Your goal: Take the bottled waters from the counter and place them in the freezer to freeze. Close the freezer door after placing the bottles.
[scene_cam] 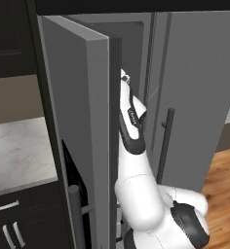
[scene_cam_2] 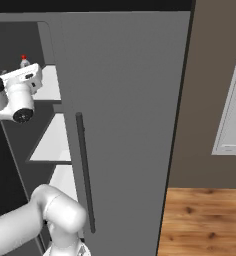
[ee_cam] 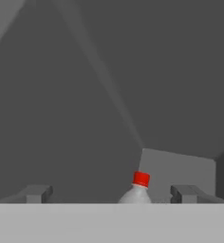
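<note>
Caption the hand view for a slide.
Open gripper straddles a red-capped water bottle standing upright inside the grey freezer.

white freezer shelf [scene_cam_2: 49,85], bottle [scene_cam_2: 24,61] upright on it

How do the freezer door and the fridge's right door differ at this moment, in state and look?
The freezer door stands swung open toward the camera, while the right door is shut flat against the fridge. The freezer door carries a black panel low on its face; the right door's face is plain. The robot's arm reaches in past the freezer door's edge; nothing passes the right door. Both are tall, grey and fitted with a dark vertical bar handle.
</note>
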Controlling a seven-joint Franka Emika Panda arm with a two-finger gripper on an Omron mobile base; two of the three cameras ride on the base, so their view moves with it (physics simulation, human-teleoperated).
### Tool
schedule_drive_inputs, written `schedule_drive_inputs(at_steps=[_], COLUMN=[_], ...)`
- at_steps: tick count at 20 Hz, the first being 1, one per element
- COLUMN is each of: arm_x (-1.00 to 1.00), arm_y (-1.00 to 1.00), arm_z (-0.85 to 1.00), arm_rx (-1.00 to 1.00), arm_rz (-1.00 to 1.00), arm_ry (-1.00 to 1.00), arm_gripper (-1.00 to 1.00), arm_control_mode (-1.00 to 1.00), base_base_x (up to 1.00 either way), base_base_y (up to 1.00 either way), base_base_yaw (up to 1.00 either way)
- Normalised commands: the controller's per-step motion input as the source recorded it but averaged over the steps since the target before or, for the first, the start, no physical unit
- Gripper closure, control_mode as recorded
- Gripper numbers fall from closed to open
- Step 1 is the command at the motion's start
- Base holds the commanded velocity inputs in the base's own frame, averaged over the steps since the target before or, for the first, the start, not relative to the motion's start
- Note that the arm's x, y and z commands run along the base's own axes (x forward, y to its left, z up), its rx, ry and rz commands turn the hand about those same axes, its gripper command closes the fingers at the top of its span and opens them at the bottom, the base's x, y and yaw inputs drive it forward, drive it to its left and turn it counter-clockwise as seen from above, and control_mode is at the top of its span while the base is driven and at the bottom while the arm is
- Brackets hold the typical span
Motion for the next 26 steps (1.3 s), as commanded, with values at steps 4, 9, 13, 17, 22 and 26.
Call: schedule_drive_inputs(at_steps=[4,9,13,17,22,26], arm_x=[-0.89,-0.94,-0.92,-0.96,-1.0,-0.93], arm_y=[-0.43,-0.55,-0.54,-0.53,-0.5,-0.13], arm_z=[0.31,0.24,0.33,0.39,0.52,0.47], arm_rx=[0.0,-0.01,-0.22,-0.29,-0.24,-0.07], arm_rz=[0.0,0.0,0.16,0.25,0.23,0.0], arm_ry=[-0.1,-0.09,-0.2,-0.26,-0.3,-0.15], arm_gripper=[-1.0,-1.0,-1.0,-1.0,-1.0,-1.0], arm_control_mode=[-1.0,-1.0,-1.0,-1.0,-1.0,-1.0], base_base_x=[0.0,0.0,0.0,0.0,0.0,0.0], base_base_y=[0.0,0.0,0.0,0.0,0.0,0.0], base_base_yaw=[0.0,0.0,0.0,0.0,0.0,0.0])
